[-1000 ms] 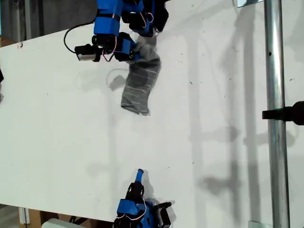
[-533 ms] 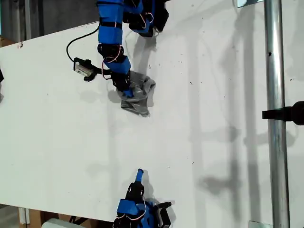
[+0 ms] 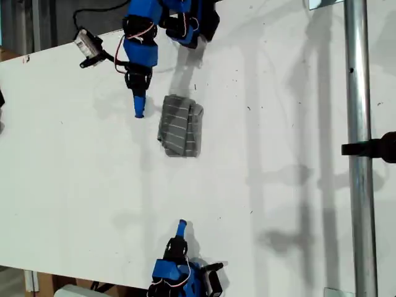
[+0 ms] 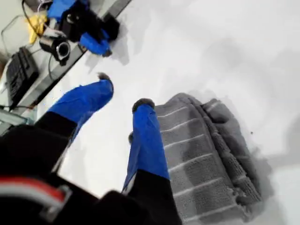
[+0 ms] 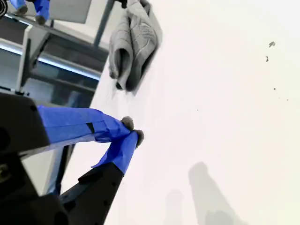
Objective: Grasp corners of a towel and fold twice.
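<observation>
The grey striped towel [image 3: 180, 126] lies folded into a small thick rectangle on the white table, in the upper middle of the exterior view. Its corners are stacked at the bundle's ends and I cannot tell them apart. My first gripper [image 3: 139, 109] hovers just to the exterior view's left of the towel. In the first wrist view the first gripper [image 4: 124, 96] is open and empty, one finger [image 4: 146, 136] beside the towel [image 4: 206, 159]. My second gripper [image 3: 181, 228] rests near the bottom edge, far from the towel [image 5: 133, 42]. The second gripper [image 5: 132, 130] is shut on nothing.
A metal pole [image 3: 361, 148] runs top to bottom along the exterior view's right, with a black clamp [image 3: 374, 147] on it. The first arm's base [image 3: 185, 21] sits at the top edge. The white table [image 3: 278, 185] spreads around the towel.
My first gripper has let go of the towel and drawn back up and to the exterior view's left. The towel has settled into a flat folded rectangle. The second arm has not moved.
</observation>
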